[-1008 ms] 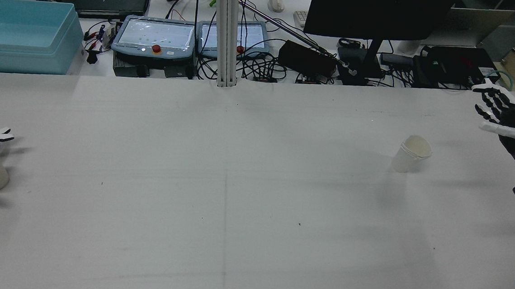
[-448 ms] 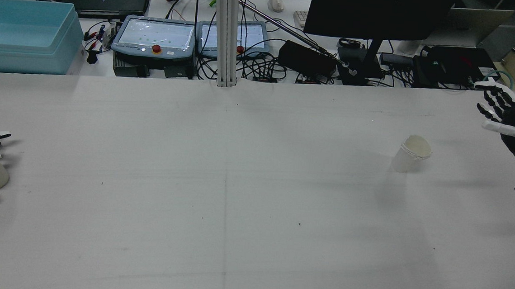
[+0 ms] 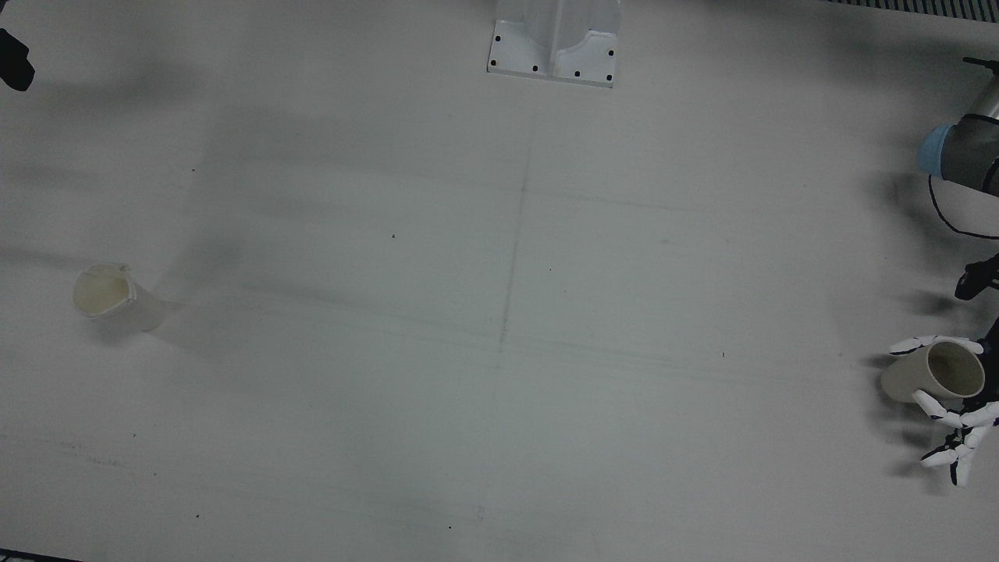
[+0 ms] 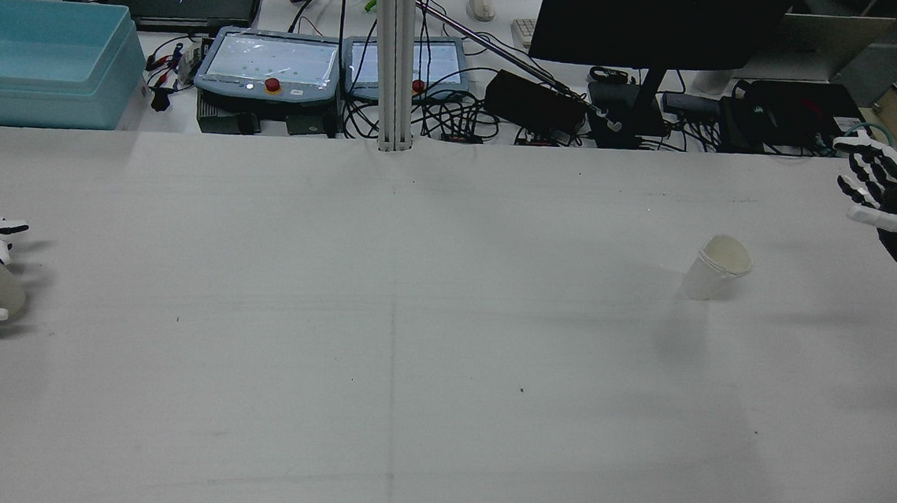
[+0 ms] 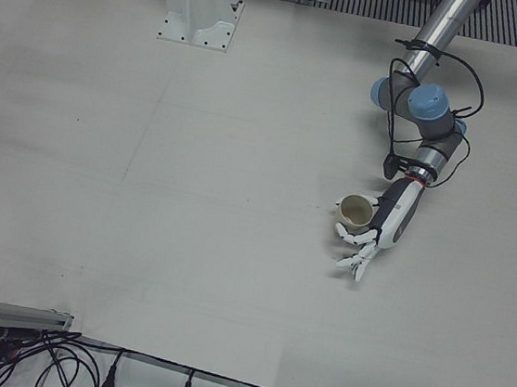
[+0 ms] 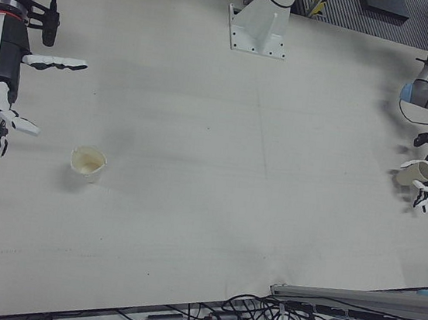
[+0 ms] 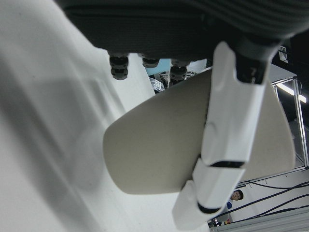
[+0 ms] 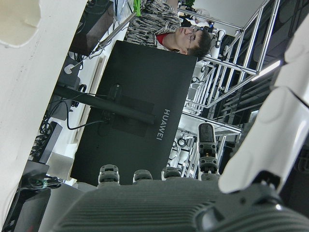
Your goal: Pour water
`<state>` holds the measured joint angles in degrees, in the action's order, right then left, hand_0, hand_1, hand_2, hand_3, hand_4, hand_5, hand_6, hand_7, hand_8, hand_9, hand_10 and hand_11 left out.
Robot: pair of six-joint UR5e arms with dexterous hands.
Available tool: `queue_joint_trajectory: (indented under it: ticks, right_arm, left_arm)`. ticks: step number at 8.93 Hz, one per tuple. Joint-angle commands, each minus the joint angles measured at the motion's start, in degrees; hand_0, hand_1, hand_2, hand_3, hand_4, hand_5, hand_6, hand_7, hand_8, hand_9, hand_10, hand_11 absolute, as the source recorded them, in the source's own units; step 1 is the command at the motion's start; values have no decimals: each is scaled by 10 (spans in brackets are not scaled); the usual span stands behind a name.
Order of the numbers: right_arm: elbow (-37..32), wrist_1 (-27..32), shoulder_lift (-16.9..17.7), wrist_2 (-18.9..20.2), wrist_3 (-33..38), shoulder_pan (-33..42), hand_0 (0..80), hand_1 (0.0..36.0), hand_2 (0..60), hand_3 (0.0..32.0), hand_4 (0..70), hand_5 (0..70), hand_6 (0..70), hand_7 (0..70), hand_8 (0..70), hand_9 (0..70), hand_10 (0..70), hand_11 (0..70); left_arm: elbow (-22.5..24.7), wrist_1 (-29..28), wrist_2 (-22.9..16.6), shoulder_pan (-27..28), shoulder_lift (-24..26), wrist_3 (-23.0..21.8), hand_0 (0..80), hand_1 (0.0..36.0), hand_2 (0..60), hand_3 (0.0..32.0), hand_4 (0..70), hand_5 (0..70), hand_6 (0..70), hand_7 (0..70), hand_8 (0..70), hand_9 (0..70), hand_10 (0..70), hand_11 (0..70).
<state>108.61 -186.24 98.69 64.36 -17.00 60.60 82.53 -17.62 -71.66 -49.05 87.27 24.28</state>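
Matt beige cup, thin white paper-like cup, glossy white plastic fingers, matt table.

Front view overhead, rear opposite; both share table.

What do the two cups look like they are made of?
The beige cup in the left robot hand: matte, opaque, with a thick rounded rim, so likely ceramic or stiff plastic. The white cup standing alone: thin-walled, matte, with a slightly dented rim, probably paper or thin plastic.
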Motion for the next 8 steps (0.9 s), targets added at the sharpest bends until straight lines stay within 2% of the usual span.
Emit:
queue_joint_trajectory:
  ticks: [1,2,3,4,5,6,8]
  right_arm:
    - [-23,55,42,34,2,32,460,113,52,0,0,287,7,21,0,0,30,57]
    - [-138,158,41,37,6,28,461,115,56,0,0,273,7,20,0,0,29,57]
    - [-254,270,20,38,4,22,461,119,78,0,1,158,18,25,3,0,46,82]
    - [-338,309,-18,39,7,21,462,122,82,0,2,115,20,25,7,0,48,85]
    - [-354,310,-26,39,-2,12,485,154,112,0,46,394,50,79,13,6,35,67]
    - [-352,310,-28,38,-17,-6,491,161,119,0,57,456,56,91,13,8,31,62]
    - [-340,308,-43,36,-77,-38,511,181,120,0,76,483,61,102,12,6,21,50]
  left_arm:
    - [126,127,-5,-5,-7,-64,718,360,600,0,692,700,99,204,9,26,43,94]
    - [150,151,-5,-2,-4,-76,710,360,600,0,700,700,101,206,10,27,43,95]
    - [176,177,-5,-1,0,-78,696,360,600,0,693,700,104,210,10,28,39,87]
    - [196,196,-6,-1,1,-78,751,360,600,0,687,700,108,215,11,29,39,88]
    - [209,209,-6,-2,1,-82,800,360,600,0,692,700,114,221,12,30,40,92]
    - [212,213,-6,-3,-1,-95,800,360,600,0,694,700,115,221,13,30,41,92]
    - [226,220,-6,-4,-3,-103,800,360,600,0,675,700,113,222,12,30,41,93]
